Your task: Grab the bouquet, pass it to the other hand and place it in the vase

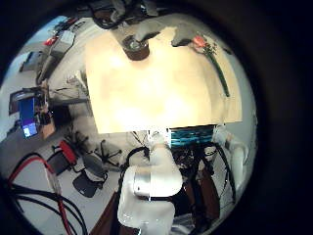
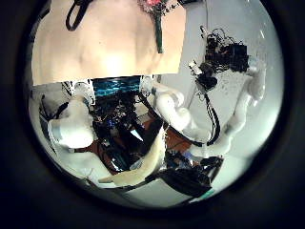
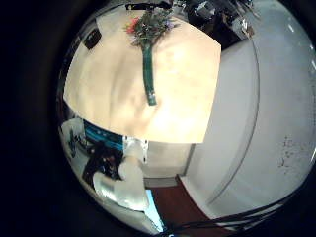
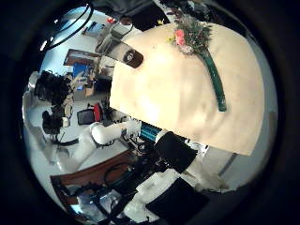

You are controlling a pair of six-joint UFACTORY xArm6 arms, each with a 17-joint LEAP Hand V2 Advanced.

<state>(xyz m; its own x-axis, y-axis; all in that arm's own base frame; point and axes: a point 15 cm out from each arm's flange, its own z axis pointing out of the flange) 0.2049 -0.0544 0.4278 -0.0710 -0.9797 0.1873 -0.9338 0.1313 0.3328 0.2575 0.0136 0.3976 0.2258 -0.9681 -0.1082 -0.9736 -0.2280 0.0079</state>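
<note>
The bouquet (image 4: 192, 37) lies flat on the table (image 4: 178, 94), its flower head toward one edge and its long stem (image 4: 217, 86) running along the top. It also shows as bouquet (image 3: 150, 28), bouquet (image 1: 201, 44) and bouquet (image 2: 153, 10). The vase (image 4: 133, 58) stands upright on the table, well apart from the flowers, and appears again as vase (image 1: 134, 47) and vase (image 3: 91, 38). Both hands hover high above the table, far from the bouquet. Nothing lies close to either palm. The fingers of both hands are partly in sight.
The table edge (image 1: 166, 125) nearest the robot has white arm bodies (image 1: 152, 191) below it. Cluttered equipment (image 1: 34, 108) stands on the floor beside the table. A wall (image 3: 247, 109) runs along one side.
</note>
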